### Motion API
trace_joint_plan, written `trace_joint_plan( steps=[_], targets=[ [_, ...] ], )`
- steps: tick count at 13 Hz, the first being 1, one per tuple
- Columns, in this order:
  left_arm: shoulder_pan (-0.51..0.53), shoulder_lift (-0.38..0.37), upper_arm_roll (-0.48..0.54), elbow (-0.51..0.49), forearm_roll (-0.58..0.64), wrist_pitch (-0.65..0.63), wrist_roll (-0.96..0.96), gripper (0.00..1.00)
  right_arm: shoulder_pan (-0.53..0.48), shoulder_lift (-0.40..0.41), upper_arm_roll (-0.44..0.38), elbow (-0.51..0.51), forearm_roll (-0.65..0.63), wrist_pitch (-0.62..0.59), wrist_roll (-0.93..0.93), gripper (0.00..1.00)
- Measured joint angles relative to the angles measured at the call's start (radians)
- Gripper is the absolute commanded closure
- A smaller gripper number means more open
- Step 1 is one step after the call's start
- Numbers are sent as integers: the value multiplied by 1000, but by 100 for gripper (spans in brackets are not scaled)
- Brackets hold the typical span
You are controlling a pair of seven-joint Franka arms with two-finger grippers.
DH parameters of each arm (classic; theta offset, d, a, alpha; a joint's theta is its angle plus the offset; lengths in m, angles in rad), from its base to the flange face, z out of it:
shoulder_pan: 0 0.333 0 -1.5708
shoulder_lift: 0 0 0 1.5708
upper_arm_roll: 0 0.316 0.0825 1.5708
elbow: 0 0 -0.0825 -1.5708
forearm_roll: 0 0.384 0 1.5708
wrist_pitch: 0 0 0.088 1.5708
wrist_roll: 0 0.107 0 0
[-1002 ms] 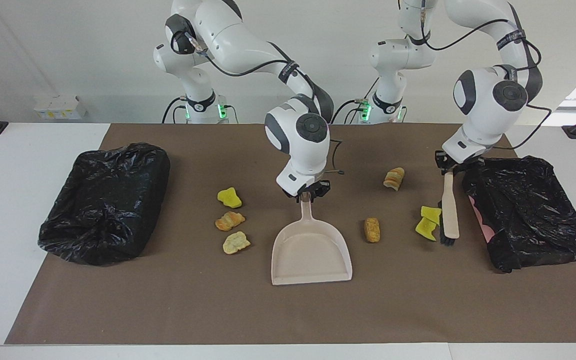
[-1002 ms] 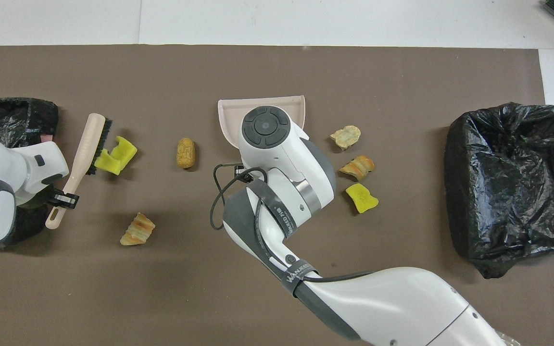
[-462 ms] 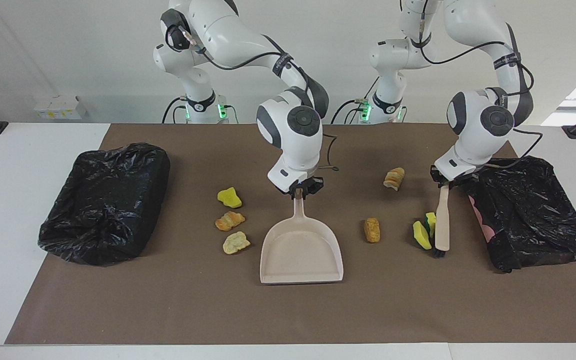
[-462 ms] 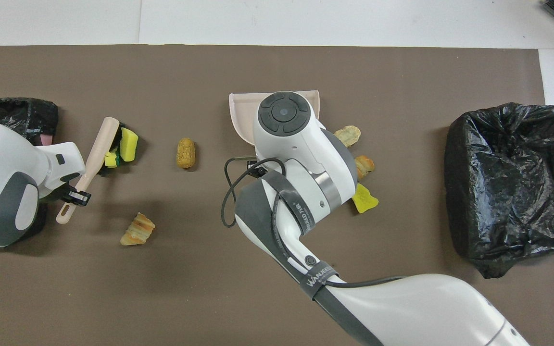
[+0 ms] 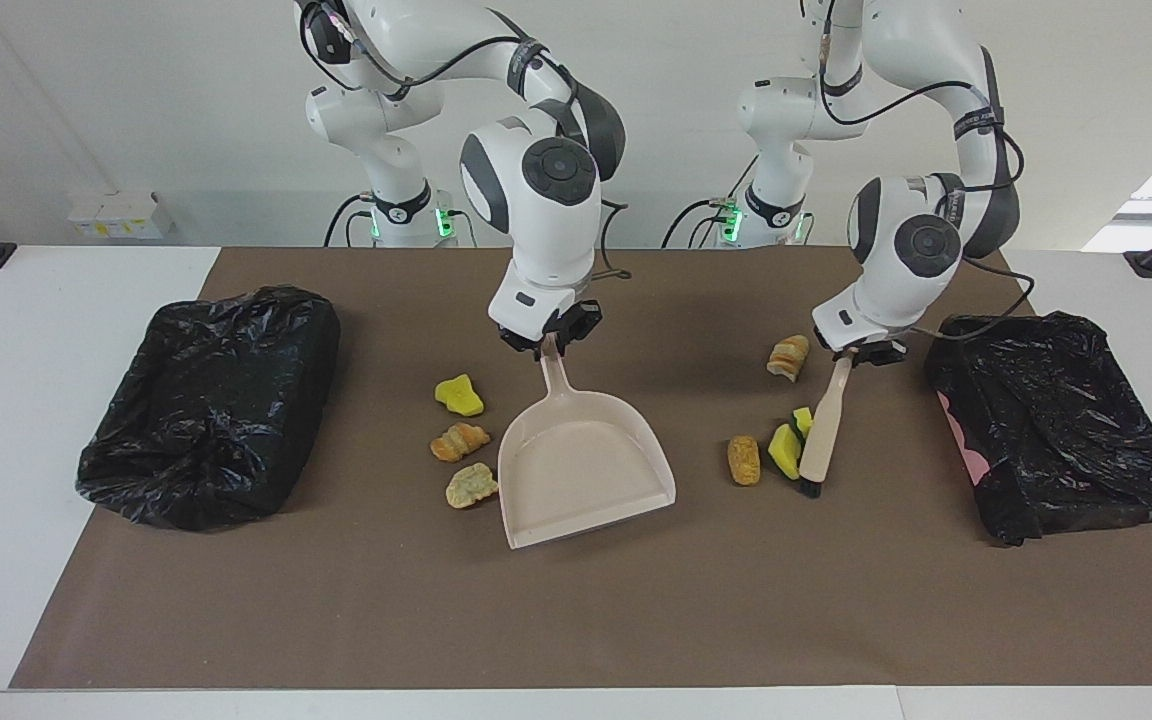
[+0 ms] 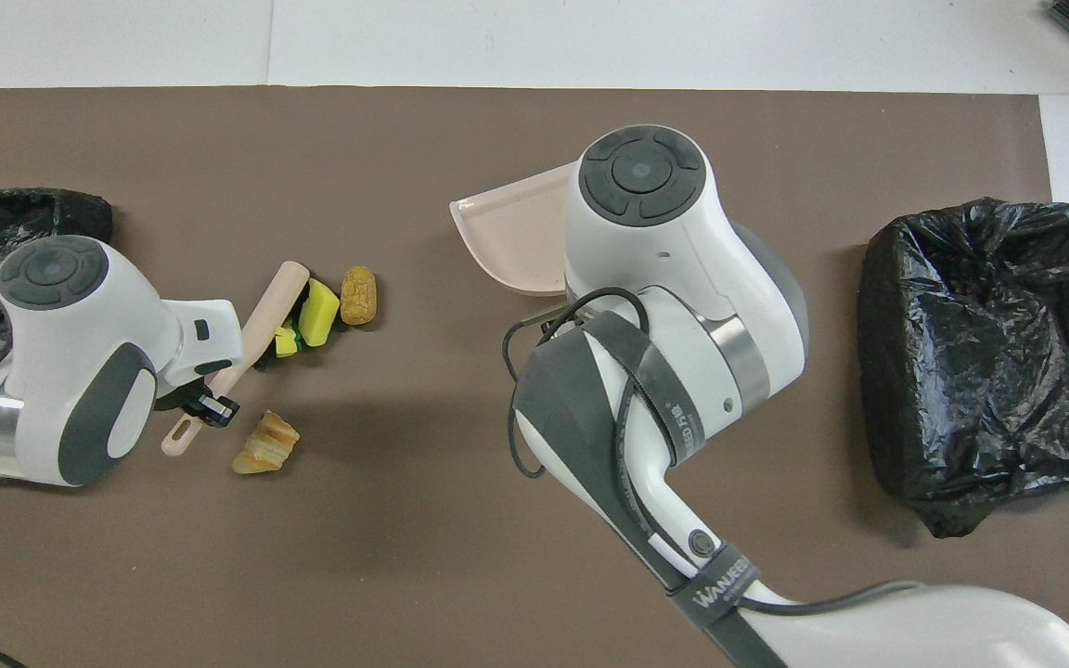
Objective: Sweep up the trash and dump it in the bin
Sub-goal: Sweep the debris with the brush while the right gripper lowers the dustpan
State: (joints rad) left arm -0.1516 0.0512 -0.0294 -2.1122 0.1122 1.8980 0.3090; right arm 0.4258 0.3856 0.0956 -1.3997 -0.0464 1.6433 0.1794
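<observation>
The right gripper (image 5: 548, 343) is clenched on the handle of the beige dustpan (image 5: 584, 468), over the middle of the brown mat (image 5: 576, 620); the pan slants away from the robots, its open mouth turned toward the table's edge farthest from them and a little toward the left arm's end; in the overhead view the right arm's wrist covers most of the pan and the trash beside it. Three pieces of trash lie just beside the pan toward the right arm's end: a yellow chunk (image 5: 459, 395) nearest the robots, a golden-brown croissant bit (image 5: 458, 441) next, and a pale bread bit (image 5: 471, 485) clear of the raised pan.

The left gripper (image 5: 858, 352) is closed on the handle of the beige brush (image 5: 821, 436); the brush slants down to the mat, its dark bristles against two yellow sponge chunks (image 6: 312, 314); these press against a brown bread roll (image 6: 358, 295), which lies between them and the dustpan, apart from the pan. A striped croissant piece (image 6: 264, 443) lies nearer the robots, just beside the left gripper.

One black-lined bin (image 5: 211, 400) sits by the table's edge at the right arm's end; a second black-lined bin (image 5: 1061, 420) sits at the left arm's end.
</observation>
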Motion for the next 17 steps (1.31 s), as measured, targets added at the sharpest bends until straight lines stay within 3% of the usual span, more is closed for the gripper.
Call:
trace_joint_plan(
  steps=[5, 9, 13, 17],
  targets=[
    [-18, -154, 0, 2, -41, -145, -101, 100, -51, -5, 0, -57, -16, 41, -472, 100],
    [-104, -230, -1, -72, -44, -170, -573, 100, -102, -48, -1, -200, -27, 162, -850, 100],
    [-131, -307, -1, -196, -45, -170, -885, 100, -103, -76, 5, -302, -123, 234, -1044, 100],
    [-131, -387, 3, -308, -51, -171, -1068, 100, -100, -45, 4, -371, -177, 342, -1172, 100]
  ],
)
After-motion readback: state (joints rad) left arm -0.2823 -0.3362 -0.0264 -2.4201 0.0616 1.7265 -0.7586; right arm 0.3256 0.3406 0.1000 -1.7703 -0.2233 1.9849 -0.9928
